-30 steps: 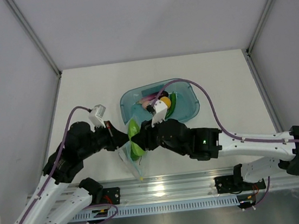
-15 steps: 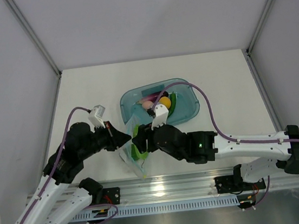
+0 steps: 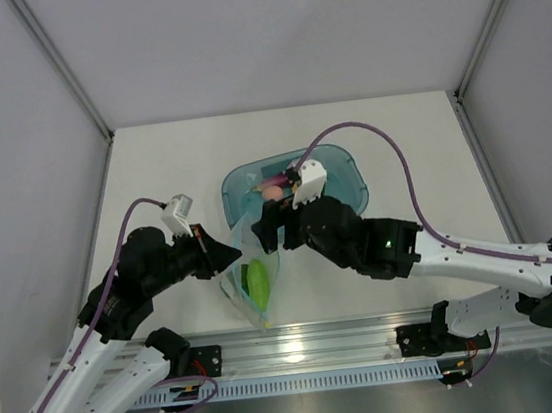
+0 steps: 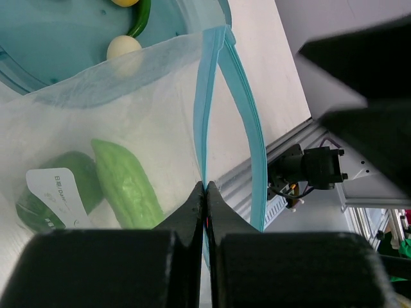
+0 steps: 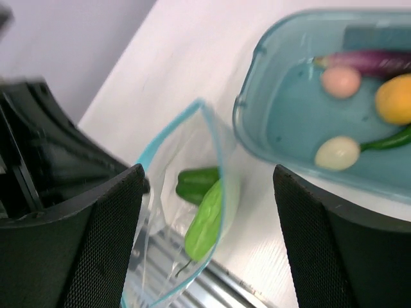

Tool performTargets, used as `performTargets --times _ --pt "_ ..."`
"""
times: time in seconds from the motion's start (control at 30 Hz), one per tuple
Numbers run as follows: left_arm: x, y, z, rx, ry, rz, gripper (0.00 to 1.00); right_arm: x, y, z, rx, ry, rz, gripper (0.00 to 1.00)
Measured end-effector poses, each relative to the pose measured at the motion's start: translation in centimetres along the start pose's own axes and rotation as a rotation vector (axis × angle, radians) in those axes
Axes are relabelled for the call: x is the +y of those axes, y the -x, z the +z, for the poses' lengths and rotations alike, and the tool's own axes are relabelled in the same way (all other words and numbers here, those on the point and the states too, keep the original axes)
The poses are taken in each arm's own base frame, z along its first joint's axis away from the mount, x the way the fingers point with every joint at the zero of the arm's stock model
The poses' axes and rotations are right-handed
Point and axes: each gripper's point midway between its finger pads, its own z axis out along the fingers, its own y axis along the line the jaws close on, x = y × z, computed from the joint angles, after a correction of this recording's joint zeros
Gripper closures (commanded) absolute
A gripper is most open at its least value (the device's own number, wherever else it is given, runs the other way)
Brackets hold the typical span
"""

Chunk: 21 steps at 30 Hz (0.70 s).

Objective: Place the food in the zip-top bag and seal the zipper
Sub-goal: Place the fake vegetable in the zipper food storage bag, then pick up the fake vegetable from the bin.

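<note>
The bag (image 5: 180, 147) is sitting in the lower middle of the overhead view, just below the lower left corner of the teal tray (image 3: 349, 179), on the white table (image 3: 151, 171). It is looking clear, thin and crinkly, with a light teal zipper (image 4: 209, 96) running along its mouth. In the right wrist view that mouth is gaping in a narrow loop pointing toward the top of the frame. Two pieces of food are lying inside it: a long pale green vegetable (image 5: 207, 221) and, touching it at the upper left, a darker green chunk (image 5: 194, 179). In the left wrist view a white printed label (image 4: 54, 192) is showing over the chunk through the plastic.

The left gripper (image 4: 205, 187) is pinching the zipper at the bottom centre of its own view, its two fingers pressed tight together on one side of the strip, while the other side is bowing away to the right. The right gripper (image 5: 209, 173) is hovering over the bag's mouth with its fingers (image 5: 106, 237) spread wide apart, holding nothing.

Five pieces are lying loose in the tray, at the upper right of the right wrist view. A purple eggplant (image 5: 372, 62) is sitting at the top and a pink ball (image 5: 340, 81) just below it. An orange-yellow ball (image 5: 393, 98) is sitting against the right edge of the frame. A cream egg (image 5: 337, 153) is lying lower down, and a thin dark green vegetable (image 5: 392, 139) is reaching from the egg toward the right edge
</note>
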Motion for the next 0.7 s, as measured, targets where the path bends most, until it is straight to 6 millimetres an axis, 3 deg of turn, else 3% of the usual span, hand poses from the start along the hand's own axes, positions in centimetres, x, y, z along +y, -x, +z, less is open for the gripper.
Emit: performTargets --times 0.07,0.17,0.23,0.37,0.43,0.53,0.7 --pt "0.0 0.0 0.0 0.0 0.001 0.0 0.99 -0.8 3.4 -0.3 -0.058 -0.006 0.01 0.18" --pt "0.2 0.1 0.0 -0.006 0.008 0.001 0.99 -2.7 6.8 -0.8 -0.122 -0.026 0.031 0.13" --pt "0.3 0.1 -0.1 -0.01 0.016 0.001 1.0 -5.1 9.4 -1.4 -0.174 -0.057 0.059 0.13" --pt "0.5 0.1 -0.2 -0.014 0.025 0.008 0.99 -11.9 13.6 -1.6 -0.256 -0.182 0.121 0.13" --pt "0.6 0.1 -0.3 -0.017 0.029 0.01 1.0 -14.5 14.0 -1.1 -0.255 -0.236 0.139 0.14" --pt "0.7 0.1 -0.2 -0.018 0.032 0.019 0.99 -18.6 12.6 1.4 -0.188 -0.317 0.165 0.16" --pt "0.7 0.2 -0.3 -0.021 0.029 0.036 0.99 -23.9 7.1 6.6 -0.003 -0.436 0.199 0.19"
